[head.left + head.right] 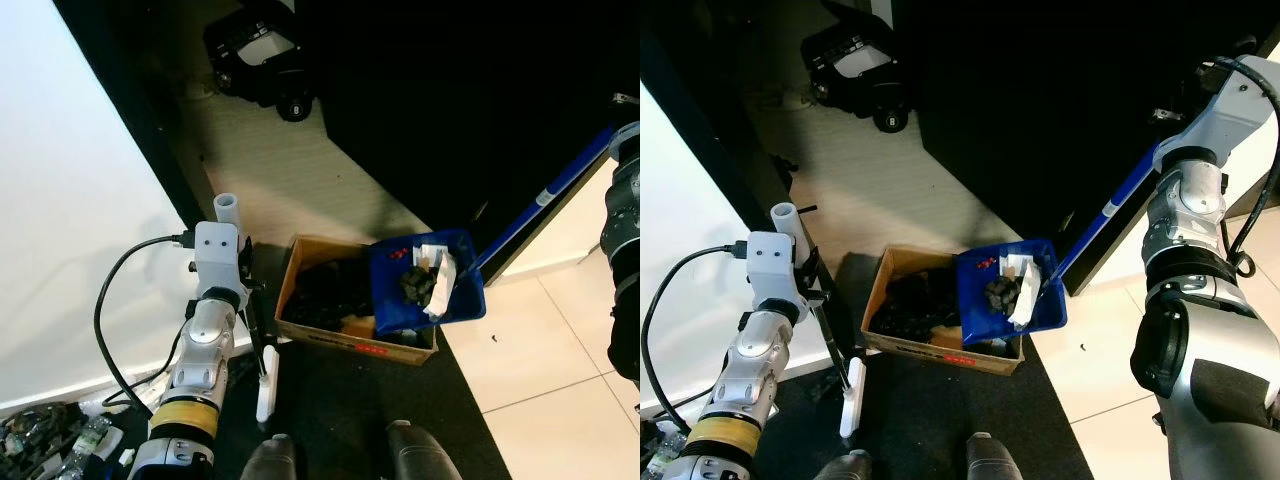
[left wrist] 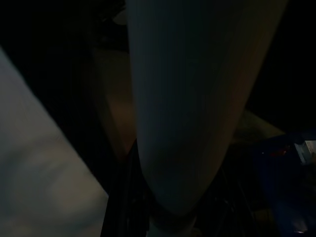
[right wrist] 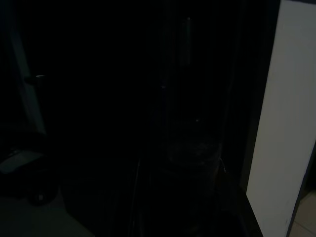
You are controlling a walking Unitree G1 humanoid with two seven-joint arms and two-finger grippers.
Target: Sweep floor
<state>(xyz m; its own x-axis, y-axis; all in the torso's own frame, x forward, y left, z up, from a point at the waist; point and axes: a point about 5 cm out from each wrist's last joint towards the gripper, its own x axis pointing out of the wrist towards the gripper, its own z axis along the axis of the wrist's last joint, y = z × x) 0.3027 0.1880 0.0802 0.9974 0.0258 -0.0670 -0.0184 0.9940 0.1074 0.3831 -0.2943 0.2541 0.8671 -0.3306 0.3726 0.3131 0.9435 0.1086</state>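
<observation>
Black rubber-toed feet (image 1: 340,455) of the robot stand nearest, on a dark mat. Just beyond, at left, the left arm holds a pale broom handle (image 1: 226,212) upright; whether its fingers are clamped on it, I cannot tell. Farther, a blue dustpan (image 1: 1008,288) loaded with scraps tilts over a cardboard box (image 1: 900,335), its long blue handle (image 1: 1110,215) running up to the right arm; that grip is hidden too. The pan is still loaded; next, move it right, away from the box.

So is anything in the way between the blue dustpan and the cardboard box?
Nothing visible is. The blue dustpan, with scraps in it, is tilted right over the open cardboard box, its long blue handle running up toward the right arm.
</observation>
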